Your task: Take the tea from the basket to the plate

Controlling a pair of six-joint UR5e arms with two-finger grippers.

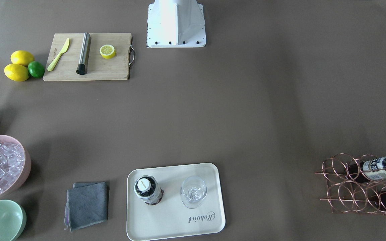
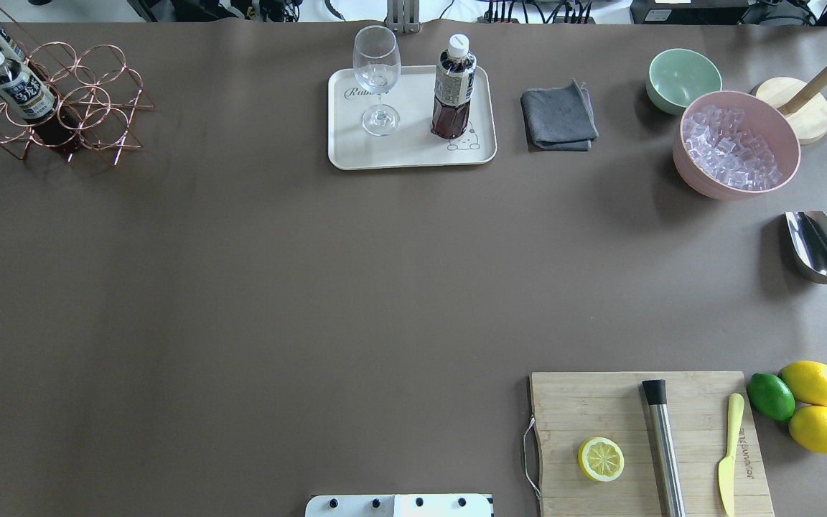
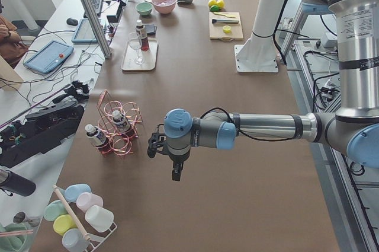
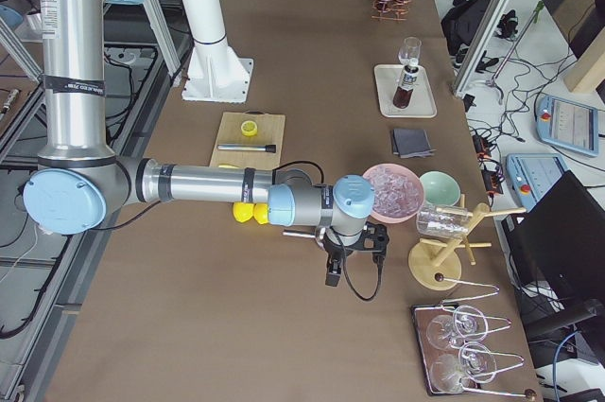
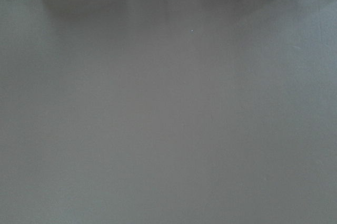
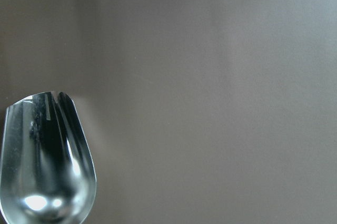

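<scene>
I log one tea [image 2: 454,86] upright on the plate [image 2: 413,161], apart from the glass [image 2: 376,79], likely so neither tips. The basket [image 2: 90,108] holds two more bottles [image 2: 15,86]. The left claw [image 3: 176,174] and right claw [image 4: 333,274] hang above the desk [image 2: 313,287]; I cannot tell their spread.

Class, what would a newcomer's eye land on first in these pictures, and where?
Likely the tea bottle standing upright on the cream tray beside a wine glass, at the table's far edge. Then the copper wire basket in the far left corner, holding two more bottles.
</scene>
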